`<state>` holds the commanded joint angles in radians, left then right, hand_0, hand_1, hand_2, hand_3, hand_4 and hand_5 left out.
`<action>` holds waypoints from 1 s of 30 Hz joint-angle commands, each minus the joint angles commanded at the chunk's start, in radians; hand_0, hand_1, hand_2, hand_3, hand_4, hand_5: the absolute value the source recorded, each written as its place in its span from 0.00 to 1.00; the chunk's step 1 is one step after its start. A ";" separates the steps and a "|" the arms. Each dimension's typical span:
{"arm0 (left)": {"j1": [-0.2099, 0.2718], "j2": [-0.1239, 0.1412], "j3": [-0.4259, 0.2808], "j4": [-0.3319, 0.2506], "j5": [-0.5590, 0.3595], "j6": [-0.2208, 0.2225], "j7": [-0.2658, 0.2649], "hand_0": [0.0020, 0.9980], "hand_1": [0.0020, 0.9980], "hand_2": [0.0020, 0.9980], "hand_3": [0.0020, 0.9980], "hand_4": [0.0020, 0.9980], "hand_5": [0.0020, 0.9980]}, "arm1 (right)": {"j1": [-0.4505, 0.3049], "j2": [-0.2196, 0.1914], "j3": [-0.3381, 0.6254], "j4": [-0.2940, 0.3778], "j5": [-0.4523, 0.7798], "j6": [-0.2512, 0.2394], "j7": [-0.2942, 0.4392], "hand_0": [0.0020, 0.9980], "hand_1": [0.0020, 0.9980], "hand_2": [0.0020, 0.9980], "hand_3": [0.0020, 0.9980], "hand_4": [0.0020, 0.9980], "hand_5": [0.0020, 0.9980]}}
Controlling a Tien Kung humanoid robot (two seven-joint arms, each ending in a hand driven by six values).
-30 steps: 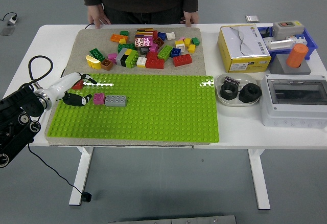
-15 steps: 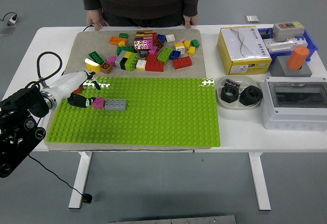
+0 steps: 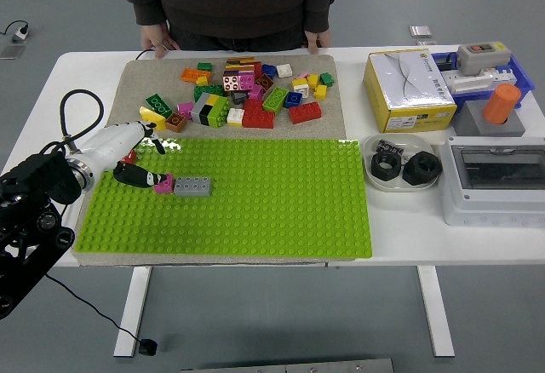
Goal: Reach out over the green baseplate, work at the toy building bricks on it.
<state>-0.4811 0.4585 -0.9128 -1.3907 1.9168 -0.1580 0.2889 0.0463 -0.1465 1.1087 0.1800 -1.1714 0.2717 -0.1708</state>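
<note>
Now the studded green baseplate (image 3: 247,211) is lying flat on the white counter (image 3: 400,237), carrying 1 grey brick (image 3: 193,186) beside 1 pink brick (image 3: 164,185), while the left hand (image 3: 136,153) is touching that pink brick with black fingers (image 3: 140,175) extended, gripping nothing.

high head view, facing down over table (image 3: 255,241)

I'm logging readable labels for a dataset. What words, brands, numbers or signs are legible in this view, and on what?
None can be read.
Yellow box: a mark on its white top, too blurred to read.
Pink and white brick in the pile: dark spots only, no text.
Grey switch box: a red patch on top, no legible lettering.
Grey enclosure: no print visible.
</note>
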 joint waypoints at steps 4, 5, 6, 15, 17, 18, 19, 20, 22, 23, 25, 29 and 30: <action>0.020 0.024 0.011 -0.060 -0.032 0.013 0.022 0.99 0.99 0.99 0.62 0.79 1.00 | -0.001 -0.001 0.009 0.000 -0.005 0.000 -0.001 0.58 0.65 0.71 0.76 0.53 1.00; 0.026 0.031 0.015 -0.080 -0.045 0.020 0.035 0.99 0.99 0.99 0.62 0.79 1.00 | -0.001 -0.001 0.011 0.000 -0.006 0.000 -0.001 0.58 0.65 0.71 0.76 0.53 1.00; 0.031 0.034 0.017 -0.091 -0.053 0.024 0.043 0.99 0.99 0.99 0.62 0.79 1.00 | -0.001 -0.001 0.013 0.000 -0.007 0.000 -0.002 0.58 0.65 0.71 0.76 0.53 1.00; 0.084 -0.020 0.004 -0.082 -0.067 0.079 0.067 1.00 0.99 0.99 0.63 0.74 1.00 | -0.006 0.004 0.029 0.000 -0.026 0.001 -0.007 0.58 0.65 0.70 0.76 0.53 1.00; 0.094 -0.035 -0.003 -0.062 -0.054 0.093 0.057 1.00 0.99 0.99 0.63 0.74 1.00 | -0.008 0.006 0.031 0.000 -0.030 0.002 -0.009 0.58 0.65 0.70 0.76 0.53 1.00; 0.102 -0.042 -0.007 -0.053 -0.044 0.102 0.052 1.00 0.99 0.99 0.63 0.74 1.00 | -0.010 0.008 0.032 0.000 -0.032 0.002 -0.010 0.58 0.65 0.70 0.76 0.53 1.00; 0.106 -0.046 -0.008 -0.048 -0.039 0.106 0.050 1.00 0.99 0.99 0.63 0.74 1.00 | -0.011 0.009 0.033 0.000 -0.032 0.002 -0.011 0.58 0.65 0.70 0.76 0.53 1.00; 0.110 -0.050 -0.010 -0.044 -0.032 0.111 0.048 1.00 0.98 0.98 0.63 0.73 1.00 | -0.012 0.010 0.034 0.000 -0.032 0.002 -0.011 0.58 0.65 0.70 0.76 0.53 1.00; 0.115 -0.055 -0.013 -0.036 -0.023 0.118 0.044 1.00 0.98 0.98 0.63 0.73 1.00 | -0.013 0.011 0.035 0.000 -0.032 0.003 -0.012 0.58 0.65 0.70 0.76 0.53 1.00; 0.116 -0.057 -0.015 -0.032 -0.018 0.121 0.042 1.00 0.98 0.98 0.63 0.73 1.00 | -0.013 0.012 0.035 0.000 -0.033 0.003 -0.012 0.58 0.65 0.70 0.76 0.53 1.00; 0.118 -0.058 -0.021 -0.023 -0.011 0.124 0.039 1.00 0.98 0.98 0.63 0.73 1.00 | -0.013 0.012 0.036 0.000 -0.034 0.003 -0.012 0.58 0.65 0.70 0.76 0.53 1.00; 0.120 -0.059 -0.032 -0.002 0.000 0.129 0.032 1.00 0.98 0.97 0.62 0.73 1.00 | -0.013 0.012 0.038 0.000 -0.035 0.003 -0.012 0.58 0.65 0.71 0.76 0.53 1.00; 0.121 -0.060 -0.033 0.002 0.001 0.130 0.031 1.00 0.98 0.97 0.62 0.73 1.00 | -0.013 0.012 0.038 0.000 -0.035 0.003 -0.011 0.58 0.65 0.71 0.76 0.53 1.00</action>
<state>-0.3601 0.3988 -0.9463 -1.3886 1.9182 -0.0285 0.3202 0.0336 -0.1343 1.1465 0.1800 -1.2060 0.2749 -0.1823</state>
